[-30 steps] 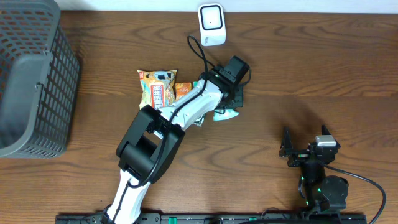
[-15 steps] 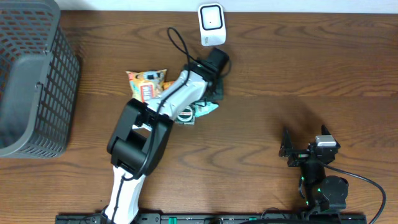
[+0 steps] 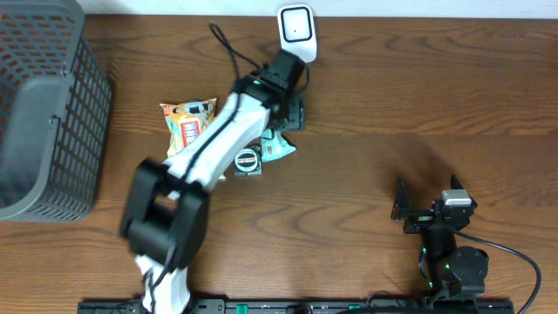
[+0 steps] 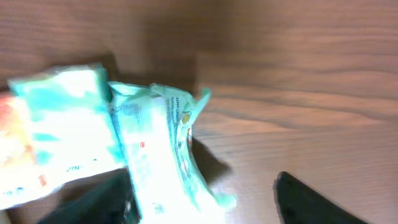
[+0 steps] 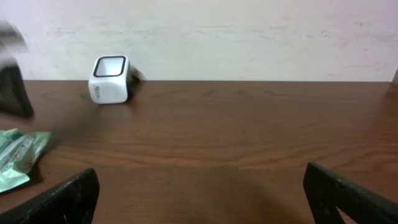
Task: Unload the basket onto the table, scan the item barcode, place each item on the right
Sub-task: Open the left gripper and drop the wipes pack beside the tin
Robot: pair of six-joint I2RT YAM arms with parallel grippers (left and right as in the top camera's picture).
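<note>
Lying flat on the table (image 3: 418, 105), the teal packet (image 4: 165, 155) sits just under the left gripper (image 3: 292, 112), near the white scanner (image 3: 296, 33) at the far edge. In the left wrist view its long axis runs from upper left to lower right, one crimped end toward the camera. The left arm stretches diagonally across the table, its wrist close to the scanner. Its fingers (image 4: 311, 202) stand spread: the packet lies nearer one, with a clear gap to the other, and nothing is pinched. An orange snack bag (image 3: 187, 126) lies beside the arm. The right gripper (image 3: 405, 211) is parked near the front edge, jaws spread wide and empty
</note>
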